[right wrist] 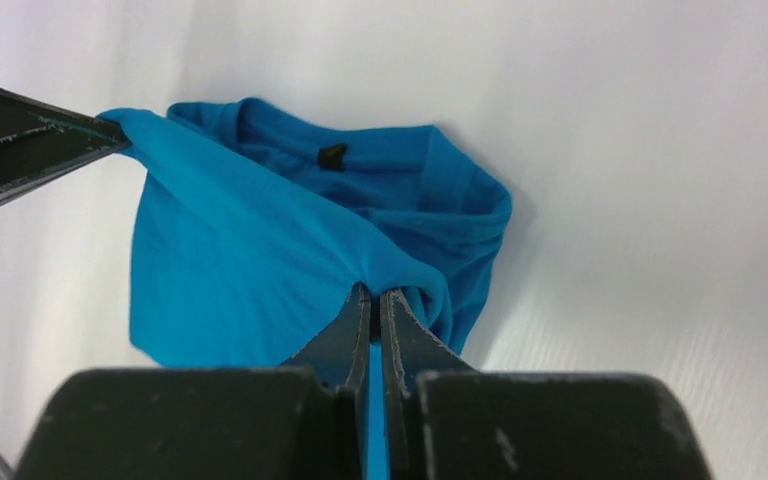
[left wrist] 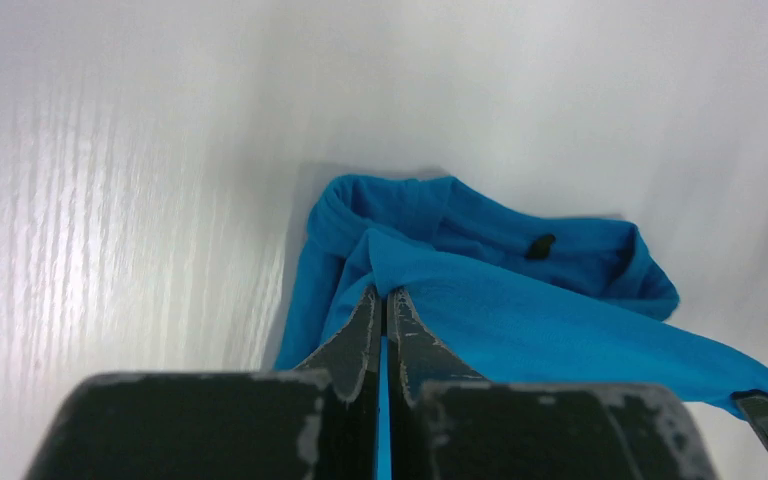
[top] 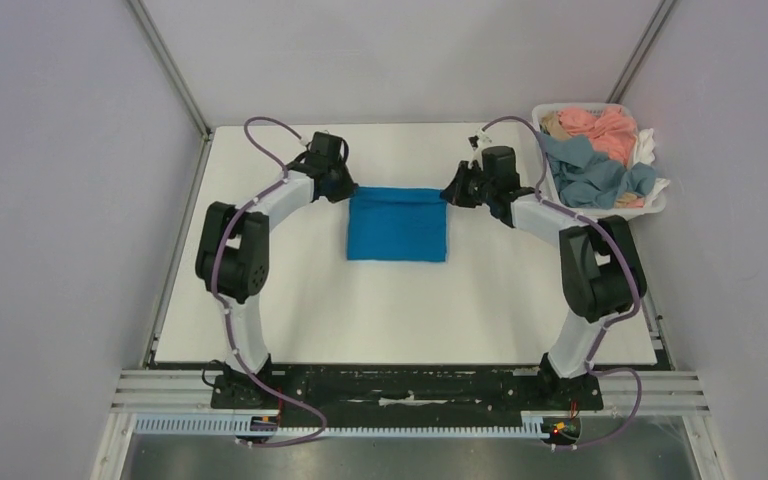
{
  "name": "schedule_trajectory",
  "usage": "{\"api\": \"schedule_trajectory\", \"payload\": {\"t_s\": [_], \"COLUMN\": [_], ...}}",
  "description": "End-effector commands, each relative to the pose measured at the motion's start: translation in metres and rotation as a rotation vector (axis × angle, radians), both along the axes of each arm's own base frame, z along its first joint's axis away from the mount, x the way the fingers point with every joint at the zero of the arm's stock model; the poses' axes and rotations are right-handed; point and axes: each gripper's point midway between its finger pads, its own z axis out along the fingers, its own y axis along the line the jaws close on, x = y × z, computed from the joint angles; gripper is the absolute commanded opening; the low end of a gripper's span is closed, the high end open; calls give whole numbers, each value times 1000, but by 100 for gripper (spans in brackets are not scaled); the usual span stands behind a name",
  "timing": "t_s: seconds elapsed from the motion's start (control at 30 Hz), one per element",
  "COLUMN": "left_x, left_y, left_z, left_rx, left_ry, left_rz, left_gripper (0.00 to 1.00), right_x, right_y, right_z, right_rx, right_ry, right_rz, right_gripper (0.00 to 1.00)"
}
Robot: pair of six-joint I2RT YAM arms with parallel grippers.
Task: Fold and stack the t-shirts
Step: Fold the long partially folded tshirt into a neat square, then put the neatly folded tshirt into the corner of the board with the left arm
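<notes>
A blue t-shirt (top: 398, 224) lies partly folded on the white table, its far edge lifted between both grippers. My left gripper (top: 346, 190) is shut on the shirt's far left corner; in the left wrist view its tips (left wrist: 381, 297) pinch the blue cloth (left wrist: 520, 320). My right gripper (top: 451, 193) is shut on the far right corner; in the right wrist view its tips (right wrist: 374, 295) pinch the cloth (right wrist: 230, 260). The left gripper's fingers (right wrist: 20, 140) show at the left of that view, holding the other corner. The collar with its dark tag (right wrist: 332, 155) lies underneath.
A white basket (top: 660, 206) at the far right holds several more shirts: pink (top: 600, 128), grey-blue (top: 585, 170) and white. The white table (top: 390, 310) stretches toward the arm bases; grey walls stand on each side.
</notes>
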Motion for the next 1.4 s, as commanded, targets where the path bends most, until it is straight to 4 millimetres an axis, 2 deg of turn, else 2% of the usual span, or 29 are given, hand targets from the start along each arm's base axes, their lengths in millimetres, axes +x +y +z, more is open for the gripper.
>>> {"api": "schedule_trajectory", "payload": {"t_s": [0.0, 0.03, 0.07, 0.13, 0.2, 0.23, 0.27, 0.3, 0.37, 0.47, 0.57, 0.63, 0.7, 0.77, 0.83, 0.97, 1.07, 1.17, 1.27, 1.37], "left_x": [27, 30, 31, 35, 40, 42, 43, 42, 40, 30, 18, 16, 20, 30, 40, 56, 60, 57, 51, 42], "left_y": [4, 3, 2, -6, -8, -9, -11, -14, -22, -47, -65, -66, -64, -63, -62, -52, -51, -50, -44, -42], "left_z": [-12, -17, -22, -17, -5, 4, 12, 22, 34, 38, 27, 16, 8, 3, -7, -37, -57, -69, -75, -77], "left_rx": [23, 26, 26, -8, -19, -25, -33, -48, -85, -170, -223, -214, -194, -170, -145, -83, -74, -79, -67, -69], "left_ry": [-1, 12, 35, 36, 9, -8, -23, -40, -60, -57, -12, 6, 16, 21, 38, 102, 147, 182, 203, 221], "left_rz": [-32, -36, -45, -77, -85, -90, -95, -105, -139, -240, -315, -314, -300, -292, -278, -229, -211, -207, -195, -196], "left_gripper": [3, 5, 9, 32, 54, 69, 76, 78, 79, 80, 80, 81, 81, 81, 81, 81, 81, 81, 81, 81], "right_x": [48, 54, 59, 72, 84, 87, 88, 88, 79, 50, 13, -6, -15, -12, 1, 27, 57, 81, 78, 53], "right_y": [-13, -14, -15, -12, -11, -12, -11, -12, -11, 6, 37, 55, 69, 76, 77, 78, 73, 62, 55, 51], "right_z": [3, -2, -8, -9, -3, 3, 9, 19, 29, 38, 41, 40, 40, 38, 28, 4, -11, -39, -73, -91], "right_rx": [-26, -34, -42, -50, -70, -76, -80, -81, -71, 15, 144, 199, 223, 220, 207, 182, 172, 161, 134, 137], "right_ry": [-91, -90, -87, -101, -120, -135, -152, -172, -199, -220, -199, -184, -178, -176, -156, -129, -117, -67, 12, 76], "right_rz": [-72, -81, -89, -79, -76, -75, -72, -76, -61, 31, 184, 260, 313, 317, 294, 263, 208, 124, 81, 71], "right_gripper": [0, 4, 15, 38, 57, 68, 77, 88, 98, 98, 98, 98, 98, 98, 98, 98, 98, 98, 98, 98]}}
